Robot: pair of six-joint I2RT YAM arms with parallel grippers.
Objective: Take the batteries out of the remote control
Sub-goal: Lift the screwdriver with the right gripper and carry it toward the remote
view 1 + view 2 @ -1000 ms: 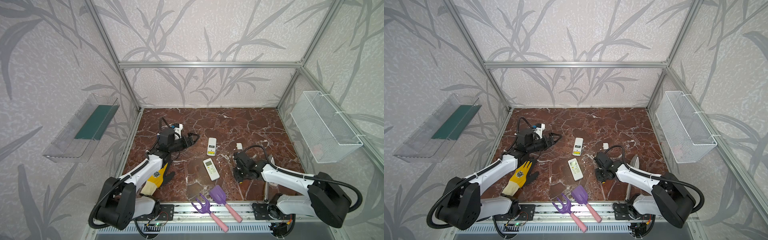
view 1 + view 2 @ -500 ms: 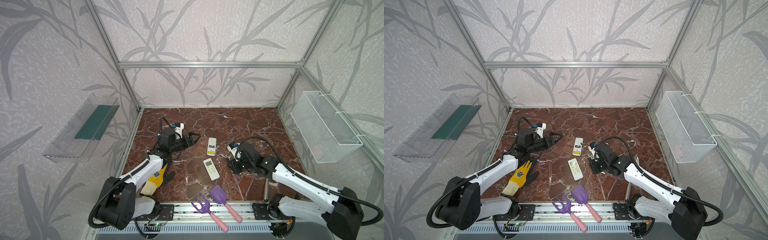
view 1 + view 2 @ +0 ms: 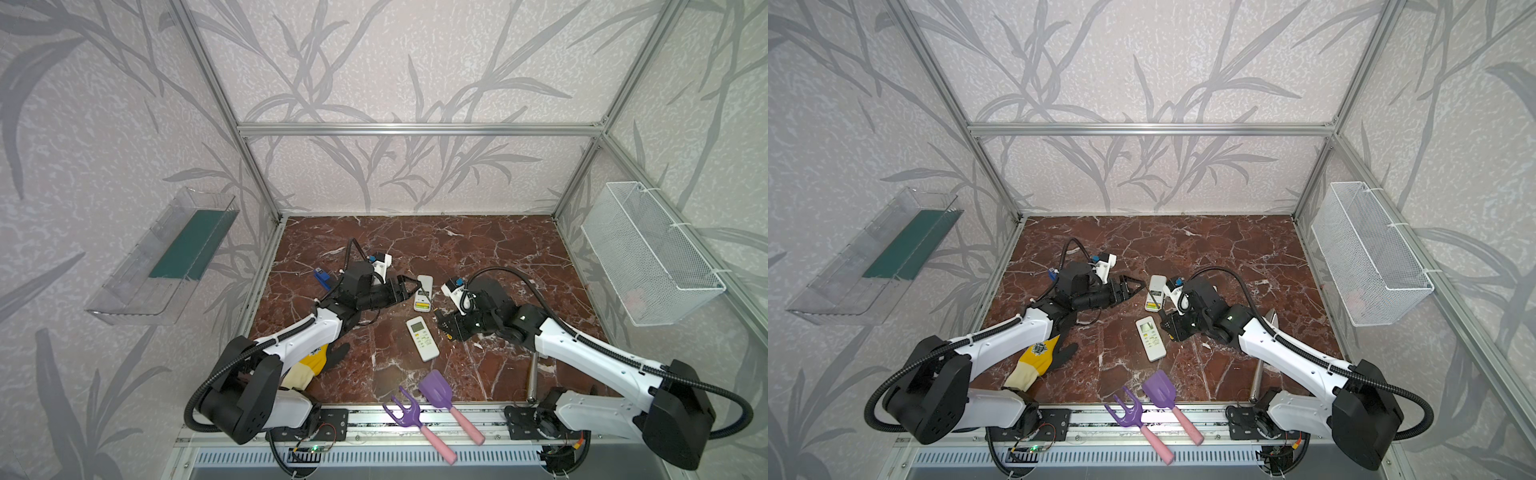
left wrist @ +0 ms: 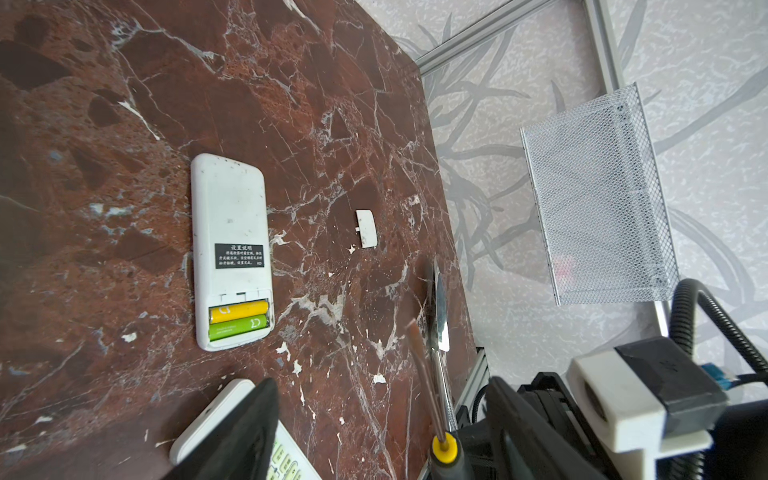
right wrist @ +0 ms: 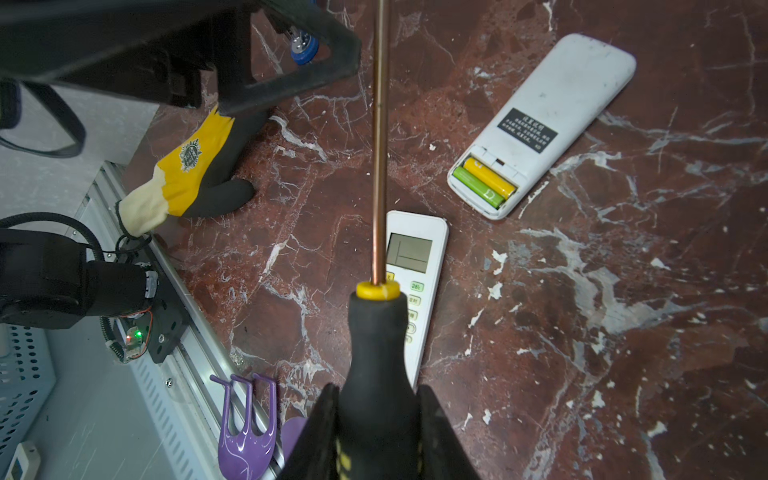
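The white remote control (image 3: 424,286) (image 3: 1156,286) lies face down mid-table with its battery bay uncovered. In the bay lie two batteries (image 4: 237,320) (image 5: 484,183), one yellow and one lime-green. My left gripper (image 3: 409,286) (image 4: 378,449) hovers open just left of the remote, with nothing between its fingers (image 4: 245,432). My right gripper (image 3: 446,328) (image 5: 376,436) is shut on the black-and-yellow handle of a screwdriver (image 5: 376,365). The copper shaft points toward the left gripper, beside the remote. The loose battery cover (image 4: 366,228) lies right of the remote.
A second white remote (image 3: 422,344) (image 5: 415,266) lies face up nearer the front. A yellow-and-black glove (image 3: 316,361), a purple fork (image 3: 405,409) and a scoop (image 3: 436,390) lie at the front. A metal tool (image 3: 532,374) lies front right. A wire basket (image 3: 648,253) hangs on the right wall.
My right arm has swung from the front right toward the middle, carrying the screwdriver. The left gripper has edged right toward the remote, and its jaws have narrowed a little.
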